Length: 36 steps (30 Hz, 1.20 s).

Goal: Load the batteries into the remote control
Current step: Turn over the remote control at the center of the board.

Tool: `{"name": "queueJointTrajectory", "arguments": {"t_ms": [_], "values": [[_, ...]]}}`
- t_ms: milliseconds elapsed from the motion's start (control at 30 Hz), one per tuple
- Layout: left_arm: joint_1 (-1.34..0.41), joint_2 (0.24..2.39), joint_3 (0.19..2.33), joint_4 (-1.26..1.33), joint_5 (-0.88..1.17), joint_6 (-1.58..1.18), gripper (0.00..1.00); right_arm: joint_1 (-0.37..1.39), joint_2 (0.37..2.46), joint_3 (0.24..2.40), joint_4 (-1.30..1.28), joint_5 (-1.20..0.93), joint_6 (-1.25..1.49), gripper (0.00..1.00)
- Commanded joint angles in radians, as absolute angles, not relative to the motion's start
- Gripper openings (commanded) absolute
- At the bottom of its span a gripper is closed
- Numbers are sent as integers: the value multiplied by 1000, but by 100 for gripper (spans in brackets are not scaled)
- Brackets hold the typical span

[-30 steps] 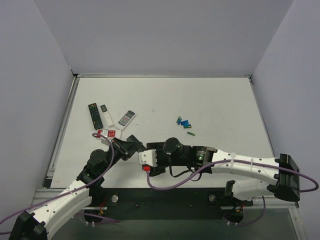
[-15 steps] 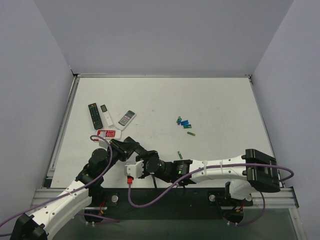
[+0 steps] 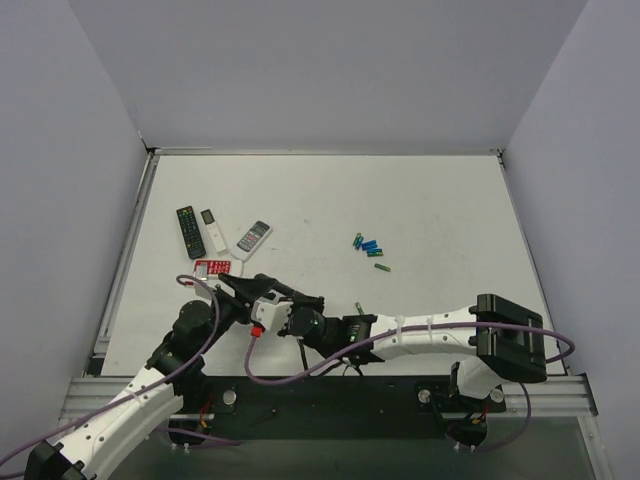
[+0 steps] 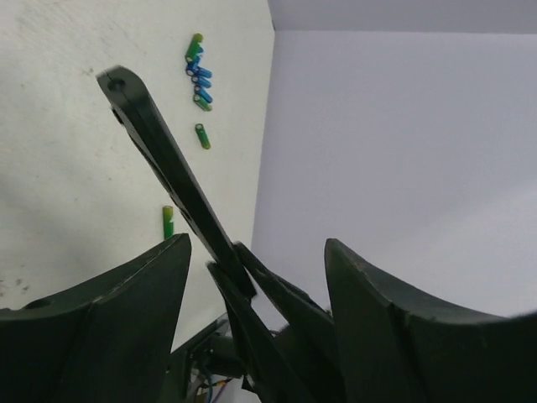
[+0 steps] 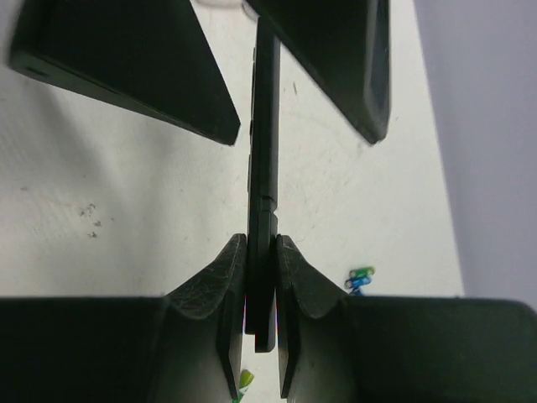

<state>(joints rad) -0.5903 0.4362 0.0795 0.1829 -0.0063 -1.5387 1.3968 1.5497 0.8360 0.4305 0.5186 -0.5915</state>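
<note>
Far left on the surface: black buttoned remote, white remote and grey-white remote in a row, with the red-and-white remote nearer the arms. Left pincer sits front-left, fingers spread wide, gripping nothing. The remote control passes through its gap with no contact visible. The right arm reaches across to the left, and the right pincer is clamped tight on one end of the remote control. Both pads press its flat faces, and the bar is edge-on to the right wrist camera. Right of the pincers, a green-and-yellow battery lies alone. Further back, mid-surface, batteries lie in a small blue-green cluster, a single green battery just beside them.
</note>
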Motion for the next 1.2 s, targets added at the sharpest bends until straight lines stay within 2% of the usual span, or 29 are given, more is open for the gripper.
{"name": "queueJointTrajectory", "arguments": {"t_ms": [0,67,233,433,600,700,767,800,867,900,933,1067,1100,1167], "values": [[-597,371,152,155,20,-1448,79,1251,1493,888,264,388,-247,0],[-595,344,181,105,8,-1410,83,1198,1467,876,232,315,-105,0],[-595,253,305,-185,-109,-1182,84,1004,1450,833,247,40,196,0],[-595,189,511,-483,-308,-925,84,807,1492,707,480,-219,569,0],[-597,137,606,-609,-435,-796,84,749,1572,646,667,-262,745,0],[-597,111,638,-652,-484,-746,84,724,1618,631,692,-268,790,0],[-597,97,647,-670,-508,-715,84,710,1650,609,704,-270,822,7],[-597,86,652,-687,-526,-709,85,697,1660,601,718,-273,831,18],[-597,74,658,-698,-543,-693,85,686,1672,578,724,-275,836,26],[-597,63,660,-704,-555,-677,85,680,1669,575,721,-275,831,36],[-598,58,658,-704,-560,-666,85,677,1657,574,716,-275,825,41],[-600,54,621,-693,-571,-643,86,657,1571,586,629,-258,737,62],[-601,66,611,-678,-555,-643,86,650,1542,609,559,-250,682,71],[-607,86,585,-661,-534,-650,86,631,1447,627,487,-215,618,81]]}}
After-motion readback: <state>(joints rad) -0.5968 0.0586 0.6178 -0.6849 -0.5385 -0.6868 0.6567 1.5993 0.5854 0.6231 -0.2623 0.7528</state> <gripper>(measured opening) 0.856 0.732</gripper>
